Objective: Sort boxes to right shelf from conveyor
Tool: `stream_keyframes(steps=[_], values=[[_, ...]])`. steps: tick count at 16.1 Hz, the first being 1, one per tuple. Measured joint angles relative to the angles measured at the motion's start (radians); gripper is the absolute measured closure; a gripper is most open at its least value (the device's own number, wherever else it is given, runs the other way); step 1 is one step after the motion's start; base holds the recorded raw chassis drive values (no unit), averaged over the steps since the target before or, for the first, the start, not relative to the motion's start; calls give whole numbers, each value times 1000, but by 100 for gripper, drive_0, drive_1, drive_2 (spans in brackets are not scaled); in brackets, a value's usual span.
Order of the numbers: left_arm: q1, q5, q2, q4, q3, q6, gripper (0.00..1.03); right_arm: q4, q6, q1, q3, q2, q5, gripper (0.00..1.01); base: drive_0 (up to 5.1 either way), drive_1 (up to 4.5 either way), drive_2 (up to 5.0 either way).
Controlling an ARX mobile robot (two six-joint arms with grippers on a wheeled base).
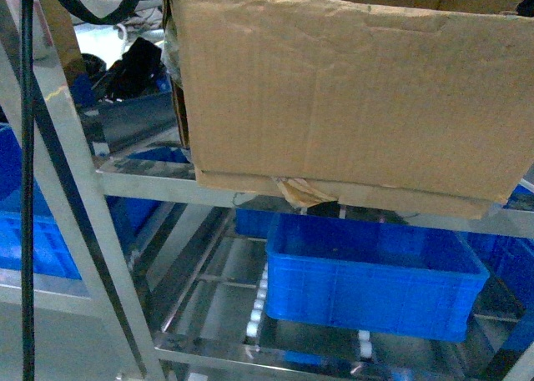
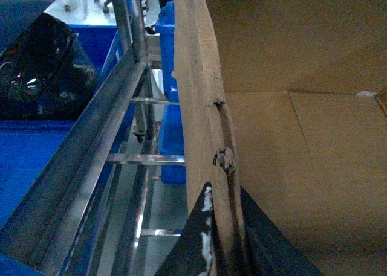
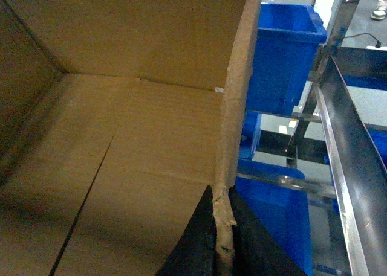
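Note:
The brown cardboard box [image 1: 350, 89] hangs lifted in front of the right shelf [image 1: 142, 181], its bottom seam with a tan tape scrap [image 1: 304, 191] just above a steel rail. My left gripper [image 2: 224, 190] is shut on the box's ragged left wall [image 2: 196, 95]. My right gripper [image 3: 220, 189] is shut on the box's right wall [image 3: 239, 95]. The box's bare floor [image 3: 139, 149] shows empty in both wrist views. Parts of both grippers show in the head view. The conveyor is out of view.
A blue plastic bin [image 1: 375, 273] sits on the roller tier under the box, with more blue bins [image 1: 42, 231] to the left. Another blue bin [image 3: 284, 52] stands beyond the right wall. Slanted steel rails [image 2: 91, 167] [image 3: 351, 167] run close along both sides of the box.

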Motion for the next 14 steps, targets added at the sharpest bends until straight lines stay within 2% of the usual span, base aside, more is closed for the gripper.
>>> stream_keyframes(steps=[1,2,4,5,8,9,10,13,14], values=[[0,-4,5,-8,3,0,86,7,-4,0,3,1,6,93,0,0,0],[0,-11,8,-6,3,-2,77,18,-5,0,9,1,6,84,0,0,0],[0,-19,8,11,10,-8,55,24,-6,0,27,-1,6,62,0,0,0],[0,-19,8,3,20,-7,41,24,-6,0,27,-1,6,47,0,0,0],[1,-19,8,3,19,-6,12,22,-7,0,27,-1,6,18,0,0,0],[1,-50,0,85,-13,16,3,37,-8,-1,26,-1,1,3,0,0,0],[1,-60,-20,130,-49,32,6,65,-8,-5,16,-8,-17,2,0,0,0],[-17,-69,-125,275,-148,127,5,157,-29,-5,-40,-70,-64,3,0,0,0],[-24,-86,-170,304,-180,142,5,199,-31,-5,-63,-100,-84,3,0,0,0]])
